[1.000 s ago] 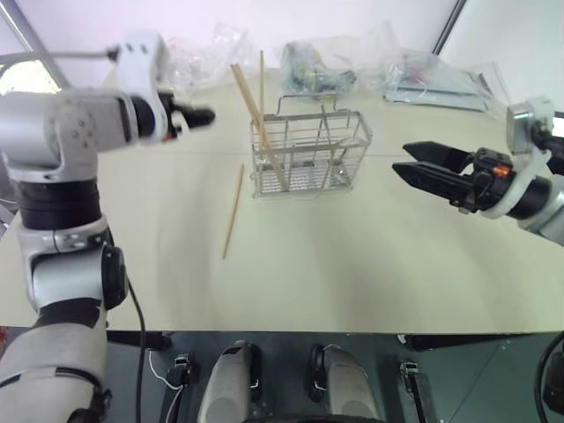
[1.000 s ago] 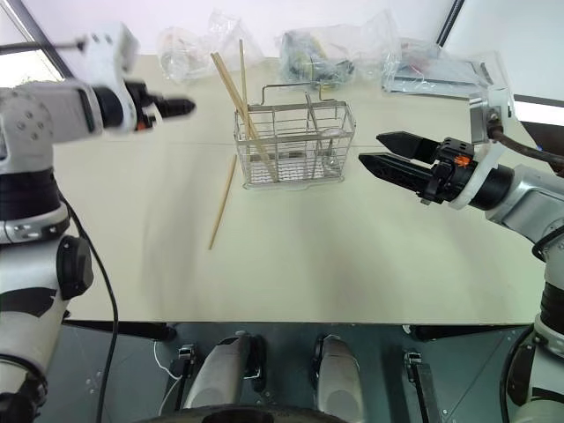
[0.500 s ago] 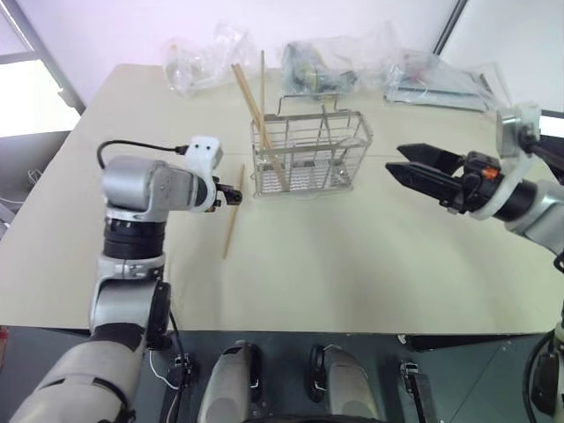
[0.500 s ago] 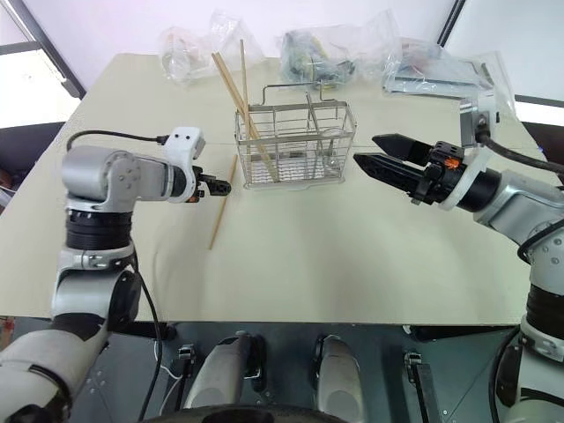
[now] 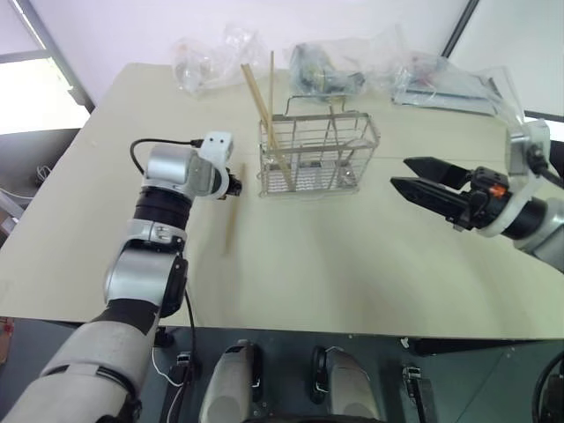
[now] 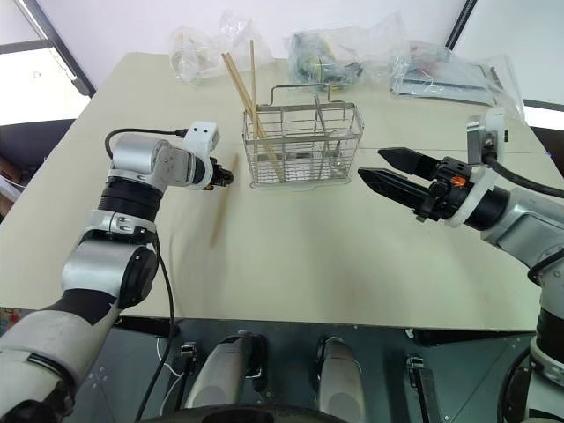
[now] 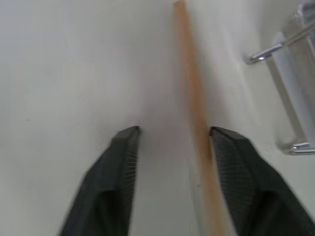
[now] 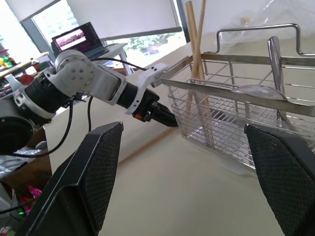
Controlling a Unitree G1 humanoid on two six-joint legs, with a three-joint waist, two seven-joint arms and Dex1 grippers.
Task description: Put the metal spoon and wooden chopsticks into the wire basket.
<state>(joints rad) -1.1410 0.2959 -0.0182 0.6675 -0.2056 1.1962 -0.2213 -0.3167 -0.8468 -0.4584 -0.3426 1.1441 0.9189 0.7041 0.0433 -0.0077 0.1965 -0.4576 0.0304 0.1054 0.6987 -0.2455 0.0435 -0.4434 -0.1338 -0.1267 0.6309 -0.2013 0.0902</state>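
The wire basket stands on the table's far middle. Three wooden chopsticks lean in its left end. The metal spoon stands inside toward its right end. A fourth chopstick lies flat on the table left of the basket. My left gripper is down at that chopstick's far end. Its jaws are apart and straddle the stick, which lies against one finger. My right gripper hovers open to the right of the basket, pointing at it, with nothing between its fingers.
Clear plastic bags lie along the table's far edge behind the basket. The beige table spreads bare between the basket and its near edge.
My left arm has swung down from high on the left to the table. Its gripper now sits over the loose chopstick's far end with narrower jaws. The right gripper has stayed put.
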